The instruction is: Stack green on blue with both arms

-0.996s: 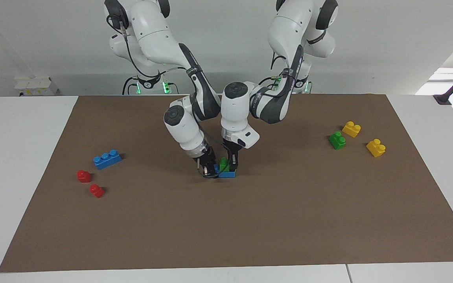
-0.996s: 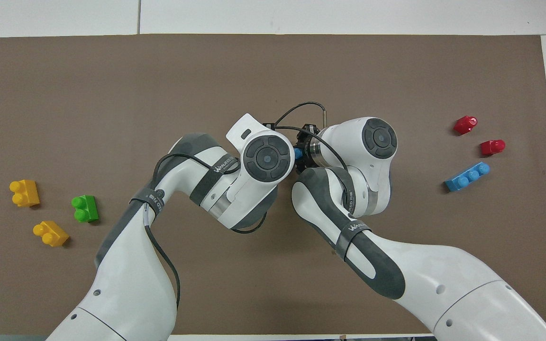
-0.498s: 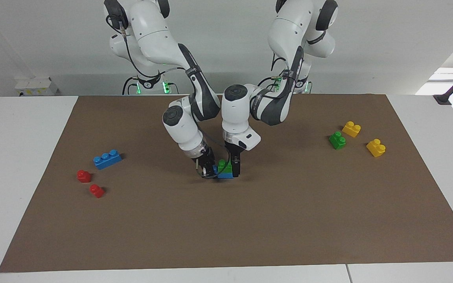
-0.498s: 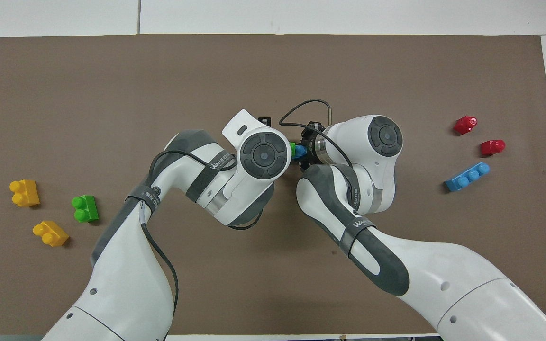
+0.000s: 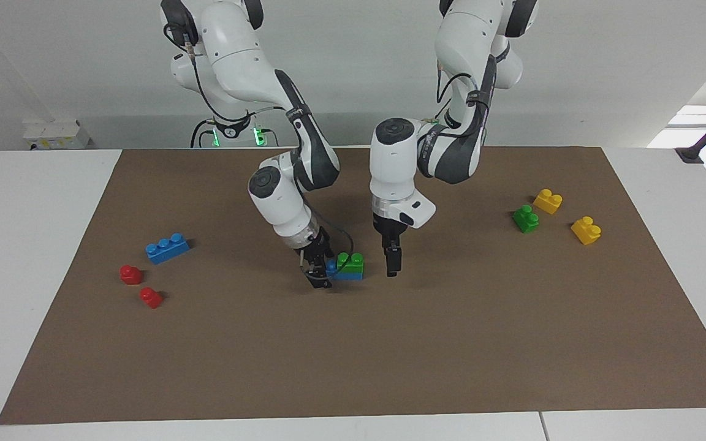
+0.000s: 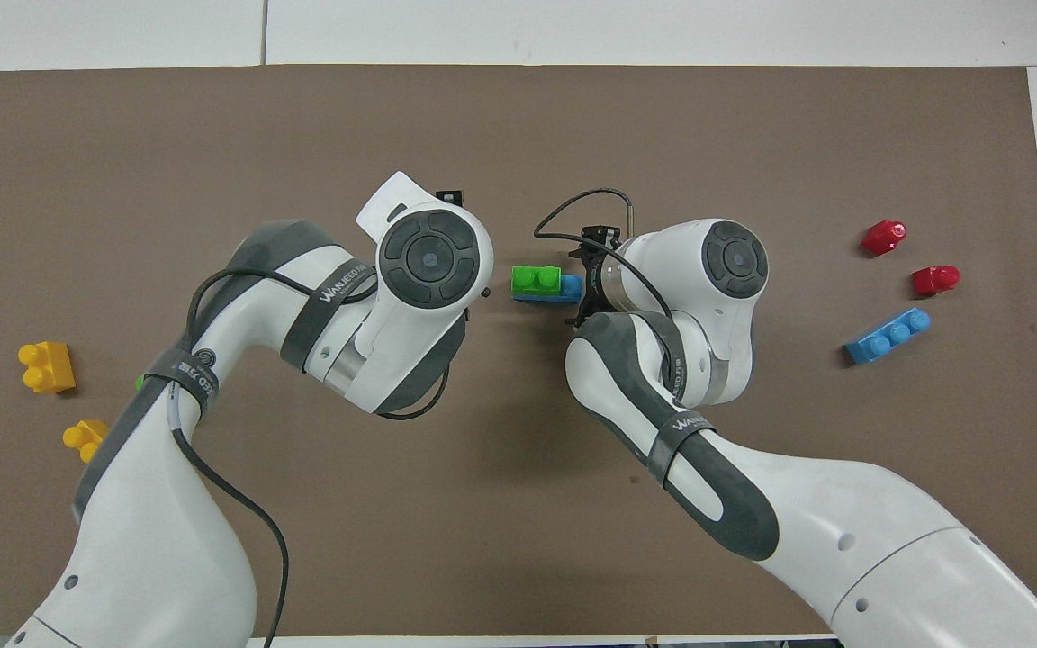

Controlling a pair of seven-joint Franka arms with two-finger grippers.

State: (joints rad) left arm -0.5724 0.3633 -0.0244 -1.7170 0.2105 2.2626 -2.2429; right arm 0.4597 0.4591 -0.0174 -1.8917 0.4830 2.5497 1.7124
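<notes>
1. At the right arm's end of the counter point(image 5: 34, 257) lie two red bricks point(image 5: 131, 274) and a loose blue brick point(image 5: 167, 248), well apart from the arms; both views show them whole.
2. The right gripper point(image 5: 319, 272) is low, just beside the stacked blue brick point(image 5: 345, 274) at mid-mat. Its jaws stand apart and grip nothing. The overhead view shows its tips jutting out from the wrist.
3. The green brick point(image 5: 350, 261) sits on the blue brick's end toward the left arm; the overhead view shows one blue stud bare point(image 6: 570, 287) beside the green point(image 6: 536, 278).
4. The left gripper point(image 5: 392, 262) hangs clear of the stack, empty. The facing view shows it edge-on; overhead, only a black tip point(image 6: 452, 195) shows.
5. The second green brick point(image 5: 526, 218) and two yellow bricks point(image 5: 547, 201) lie at the left arm's end. Overhead, the left arm covers nearly all of that green brick.
</notes>
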